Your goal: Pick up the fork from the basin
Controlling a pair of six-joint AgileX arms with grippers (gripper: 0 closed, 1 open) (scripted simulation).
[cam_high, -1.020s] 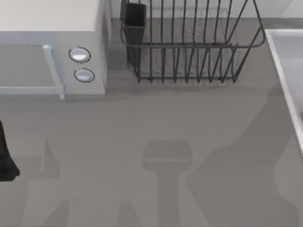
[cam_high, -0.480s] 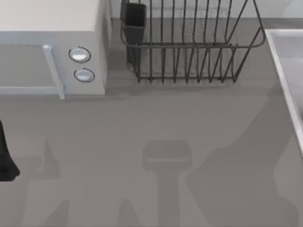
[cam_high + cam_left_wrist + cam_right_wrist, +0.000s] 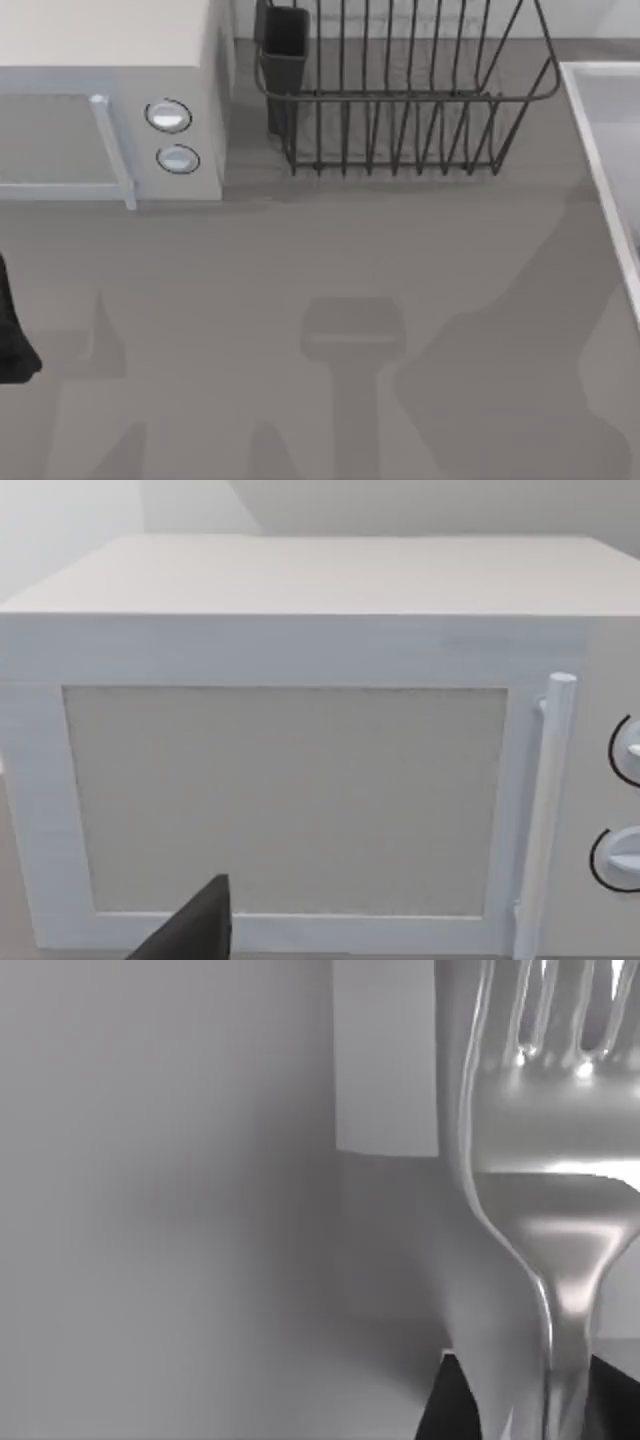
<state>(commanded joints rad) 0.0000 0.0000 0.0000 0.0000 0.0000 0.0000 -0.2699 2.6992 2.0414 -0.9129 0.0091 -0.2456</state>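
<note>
The fork (image 3: 560, 1220) sits between my right gripper (image 3: 545, 1400) fingers, not yet pinched at its thin handle, tines up, by the basin (image 3: 600, 150) at the worktop's right edge. Nothing has moved lately. My left gripper (image 3: 195, 930) waits near the microwave (image 3: 290, 780); I cannot tell its fingers.

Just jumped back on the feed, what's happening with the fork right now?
The right wrist view shows the fork very close up, tines pointing away from the camera, its handle running down between the dark fingers of the right tool, which is not yet shut on it. The left tool sits parked facing the microwave. From above, the basin edge lies at the table's right, beside the dish rack.
</note>
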